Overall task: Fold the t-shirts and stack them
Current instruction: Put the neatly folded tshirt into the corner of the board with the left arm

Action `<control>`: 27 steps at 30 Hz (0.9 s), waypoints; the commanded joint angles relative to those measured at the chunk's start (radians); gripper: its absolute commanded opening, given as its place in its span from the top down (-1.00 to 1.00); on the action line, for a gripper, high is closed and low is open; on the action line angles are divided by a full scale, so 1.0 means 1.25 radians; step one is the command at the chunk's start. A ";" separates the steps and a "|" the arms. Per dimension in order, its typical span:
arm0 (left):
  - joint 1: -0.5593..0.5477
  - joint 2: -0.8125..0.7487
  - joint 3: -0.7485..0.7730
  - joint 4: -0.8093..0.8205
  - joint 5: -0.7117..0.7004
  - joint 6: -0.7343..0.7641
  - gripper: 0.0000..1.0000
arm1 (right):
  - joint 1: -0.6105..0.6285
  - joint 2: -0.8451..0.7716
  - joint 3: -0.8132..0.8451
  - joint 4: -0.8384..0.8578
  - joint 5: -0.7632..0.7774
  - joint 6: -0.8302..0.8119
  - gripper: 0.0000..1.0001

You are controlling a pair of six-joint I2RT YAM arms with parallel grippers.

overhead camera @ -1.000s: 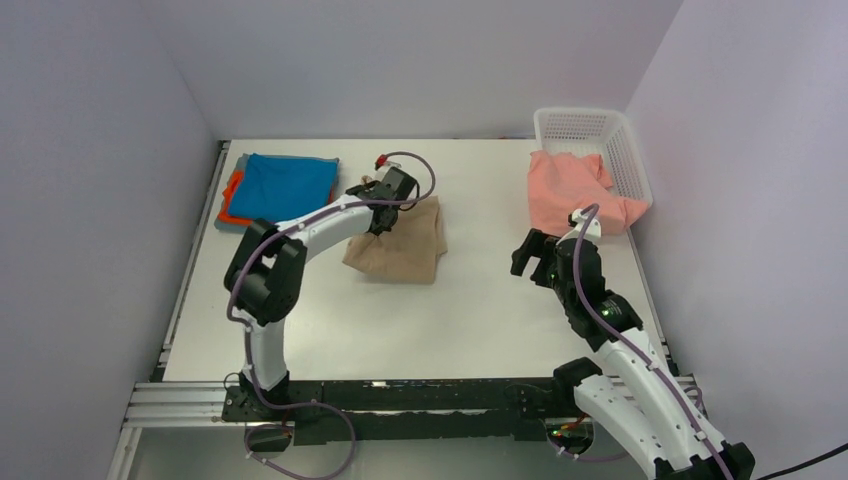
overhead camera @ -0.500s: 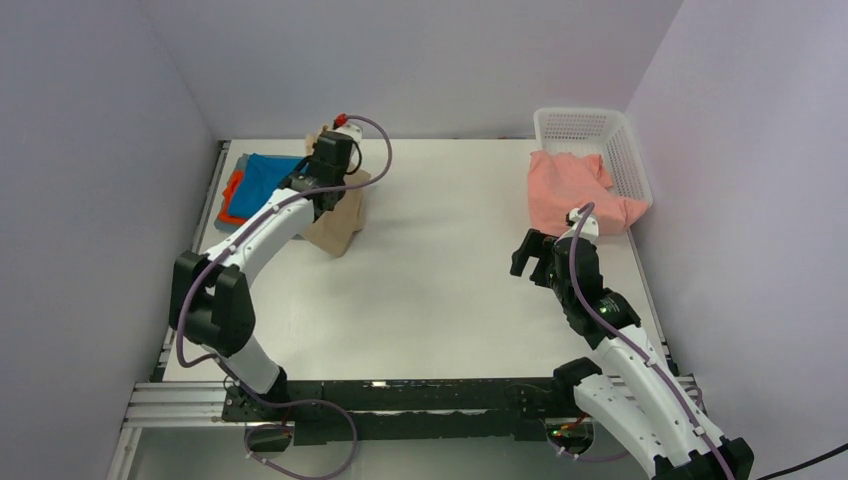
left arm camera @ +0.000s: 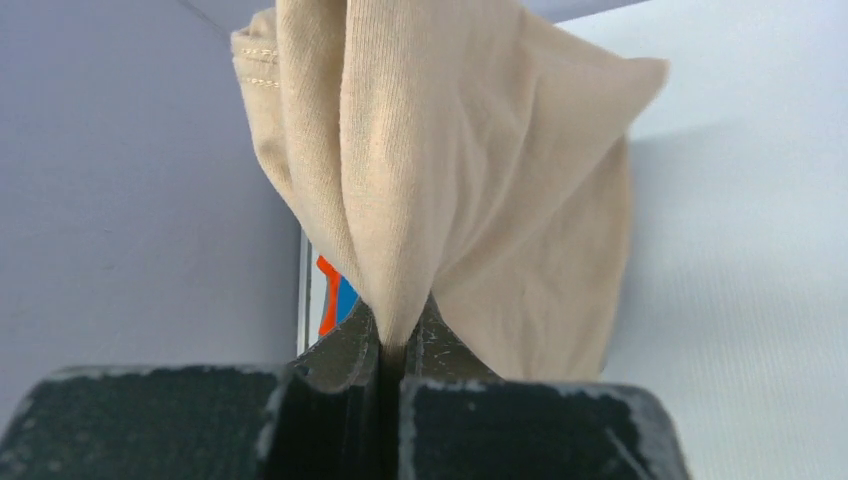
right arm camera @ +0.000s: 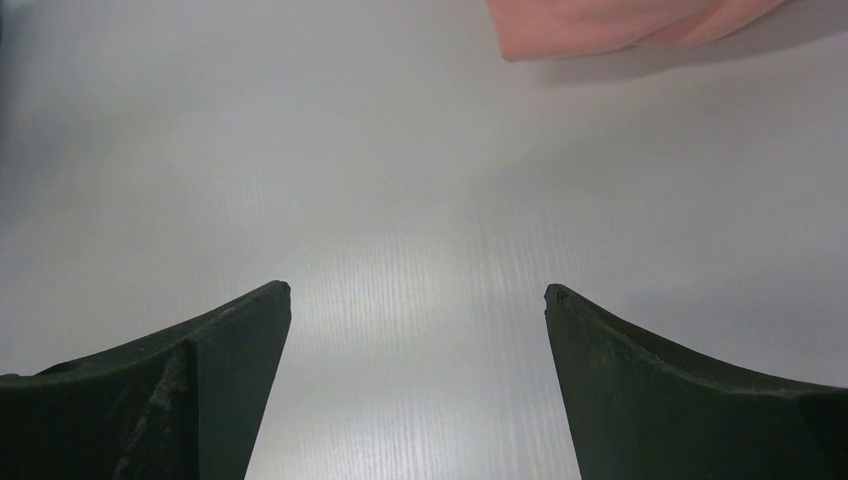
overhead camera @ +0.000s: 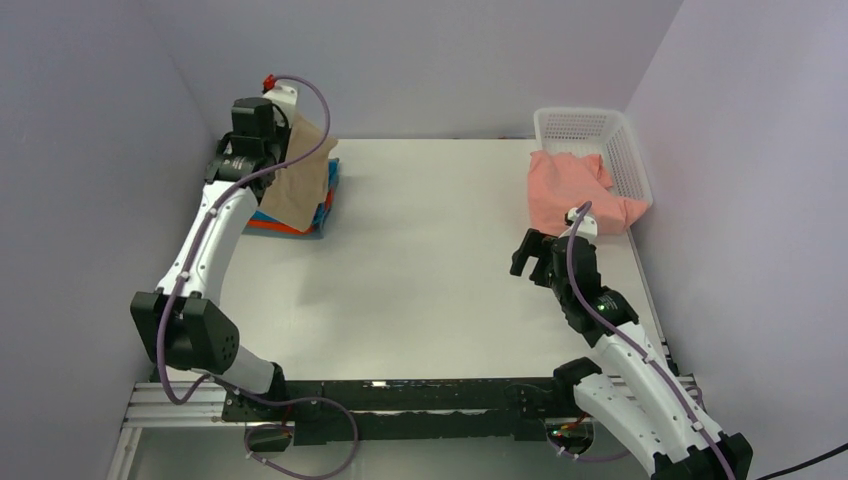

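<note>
My left gripper (overhead camera: pixel 290 122) is shut on the folded tan-beige t-shirt (overhead camera: pixel 303 178) and holds it in the air at the far left. The shirt hangs over a stack with a bright blue tee (overhead camera: pixel 328 190) on an orange one (overhead camera: pixel 285 226). In the left wrist view the tan cloth (left arm camera: pixel 450 170) is pinched between the closed fingers (left arm camera: pixel 345 350), with orange (left arm camera: pixel 325 300) and blue showing below. The salmon-pink t-shirt (overhead camera: pixel 575 192) spills from the basket at the far right. My right gripper (overhead camera: pixel 524 252) is open and empty over bare table, the pink shirt's edge (right arm camera: pixel 620 25) ahead of it. The grey tee is at the bottom of the stack.
The white lattice basket (overhead camera: pixel 600 130) stands at the far right corner against the wall. Walls close in on the left, back and right. A metal rail (overhead camera: pixel 190 280) runs along the table's left edge.
My left gripper has carried the tan-beige t-shirt from the table's middle left up and leftward, so it now hangs over the blue and orange stack. The right arm has not moved.
</note>
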 commanded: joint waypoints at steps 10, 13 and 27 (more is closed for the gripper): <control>0.076 0.015 0.106 -0.024 0.206 -0.046 1.00 | -0.002 0.012 0.012 0.000 0.032 -0.002 -1.00; 0.075 0.037 0.111 -0.031 0.207 -0.059 1.00 | -0.002 0.012 0.015 -0.002 0.035 -0.001 -1.00; 0.131 0.171 0.132 -0.013 0.256 -0.039 1.00 | -0.002 0.017 0.017 -0.012 0.048 0.004 -1.00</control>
